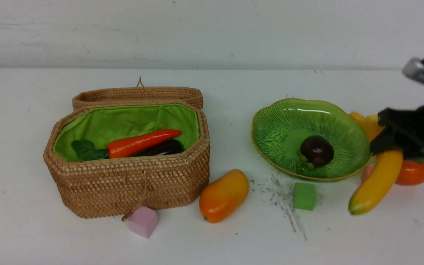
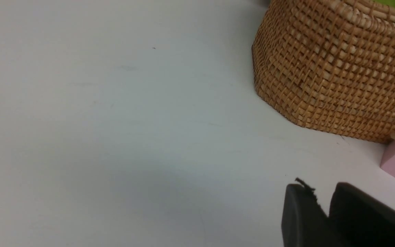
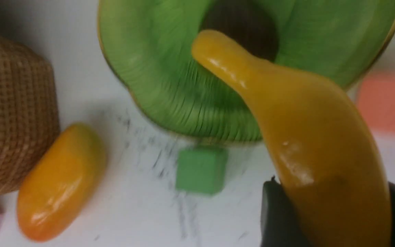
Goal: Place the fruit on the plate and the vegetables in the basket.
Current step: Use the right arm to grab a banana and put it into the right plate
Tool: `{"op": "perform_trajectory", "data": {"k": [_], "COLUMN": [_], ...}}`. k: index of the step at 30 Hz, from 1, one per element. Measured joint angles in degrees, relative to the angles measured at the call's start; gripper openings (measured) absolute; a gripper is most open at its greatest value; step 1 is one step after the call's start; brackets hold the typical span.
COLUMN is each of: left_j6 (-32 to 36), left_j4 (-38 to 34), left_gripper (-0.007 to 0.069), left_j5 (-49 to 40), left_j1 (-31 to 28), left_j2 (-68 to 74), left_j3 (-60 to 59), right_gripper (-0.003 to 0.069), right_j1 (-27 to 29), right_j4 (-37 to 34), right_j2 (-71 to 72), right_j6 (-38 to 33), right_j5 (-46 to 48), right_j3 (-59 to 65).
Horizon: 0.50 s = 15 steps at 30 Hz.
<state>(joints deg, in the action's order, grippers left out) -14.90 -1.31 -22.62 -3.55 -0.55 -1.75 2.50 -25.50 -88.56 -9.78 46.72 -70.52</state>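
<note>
Glossy banana (image 1: 379,180) and plate (image 1: 326,114); rough wicker basket (image 1: 131,180) with cloth lining (image 1: 123,121).

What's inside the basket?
A carrot lies on top, its leaves against the green lining. A dark purple eggplant peeks out from under it, mostly covered. The basket has a front wall that hides the bottom, so anything else down there can't be seen.

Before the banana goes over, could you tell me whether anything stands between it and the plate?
Nothing visible does. The right gripper holds the banana just beside the right rim of the plate. Only the mangosteen lies in the dish, near its middle, with bare room around it.
</note>
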Motion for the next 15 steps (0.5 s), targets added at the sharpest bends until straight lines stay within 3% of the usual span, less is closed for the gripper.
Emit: {"op": "perform_trajectory", "data": {"k": [4, 7, 15], "left_j6": [0.0, 0.0, 0.0], "left_j4": [0.0, 0.0, 0.0], "left_gripper": [0.013, 0.013, 0.0133], "left_j5": [0.0, 0.0, 0.0], "left_j1": [0.0, 0.0, 0.0], "left_j2": [0.0, 0.0, 0.0], "left_j3": [0.0, 0.0, 0.0], "right_gripper": [0.034, 0.034, 0.034], "right_j1": [0.0, 0.0, -0.3], "right_j4": [11.6, 16.1, 16.8], "right_j2": [-5.1, -10.4, -24.4], "right_j6": [2.6, 3.4, 3.1], "right_j5": [5.3, 8.5, 8.9], "right_j3": [-13.9, -22.6, -38.0]}}
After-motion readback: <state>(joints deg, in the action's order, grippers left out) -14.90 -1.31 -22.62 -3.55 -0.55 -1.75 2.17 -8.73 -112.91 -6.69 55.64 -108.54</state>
